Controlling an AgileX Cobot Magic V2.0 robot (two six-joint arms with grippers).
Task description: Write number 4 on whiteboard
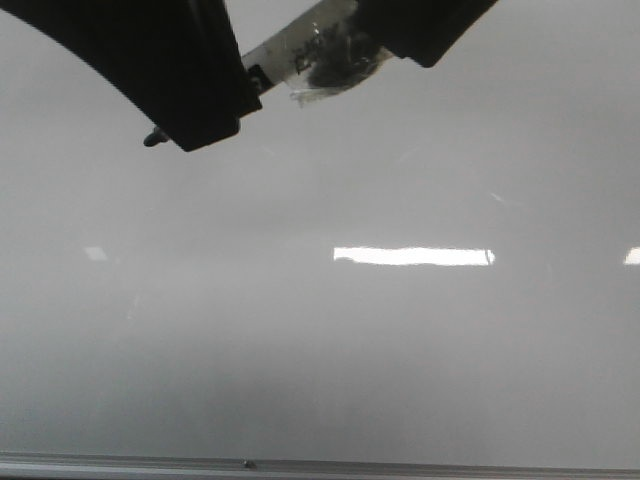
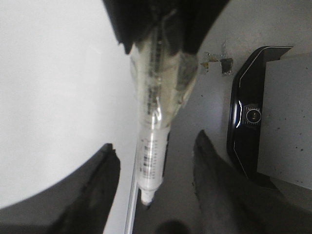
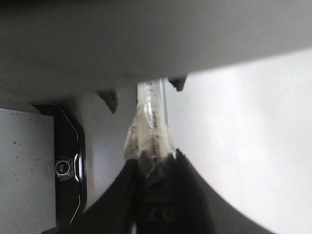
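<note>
Whiteboard (image 1: 320,350) blank; no number 4 visible. Right gripper (image 3: 151,161) clamped on taped marker (image 1: 310,55); left gripper (image 2: 151,170) spread around its tip. Risk: a botched handover drops the marker.

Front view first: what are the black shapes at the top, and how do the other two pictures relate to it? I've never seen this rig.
This is a robot with two arms, each ending in a two-fingered gripper. The front view looks forward over a glossy whiteboard with a metal edge strip along its near side. The bright rectangles are light reflections, and no writing shows on the board. The black shapes at the top are the two grippers.

The other two pictures come from cameras on the wrists. The right wrist view shows the right gripper closed on a tape-wrapped marker. The left wrist view shows the left gripper open, one finger on each side of the marker's tip end and neither finger touching it. The black device with a round lens sits beside the board.
</note>
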